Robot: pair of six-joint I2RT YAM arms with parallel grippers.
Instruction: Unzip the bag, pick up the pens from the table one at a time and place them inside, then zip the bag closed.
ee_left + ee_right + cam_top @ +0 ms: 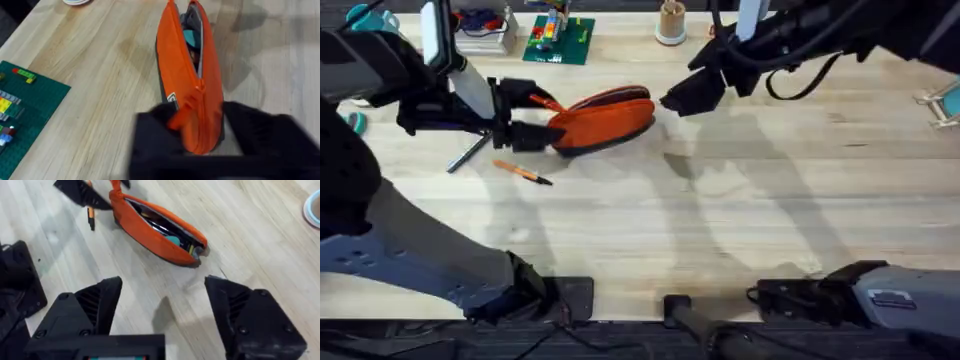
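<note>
On a pale wooden plank table [720,220] with visible grain, a thin orange pen with a dark tip [523,172] lies loose in front of the left arm's reach, and a dark grey stick-shaped pen [467,154] lies just beside it, partly under the black left gripper [527,115]. Just beyond them sits the small oblong orange fabric pouch [605,117] — dark grey along its underside, its top zipper drawn open along most of its length. The right wrist view looks into the gap and shows grey lining, dark stick-like items and something teal already inside.

The left arm stretches in from the table's left side, roughly level with the surface, its two black fingers opening around the pouch's near end; the left wrist view shows the orange cloth between them by the zipper's end. The right arm comes in from the upper right, and the black right gripper [685,95] hangs just past the pouch's far end, not touching it — its blocky ribbed fingers [90,312] stand wide apart over bare wood.

Along the far edge stand a green building-brick baseplate [560,40] studded with coloured bricks, a stack of flat items [485,32] and a small round wooden holder [671,22].
</note>
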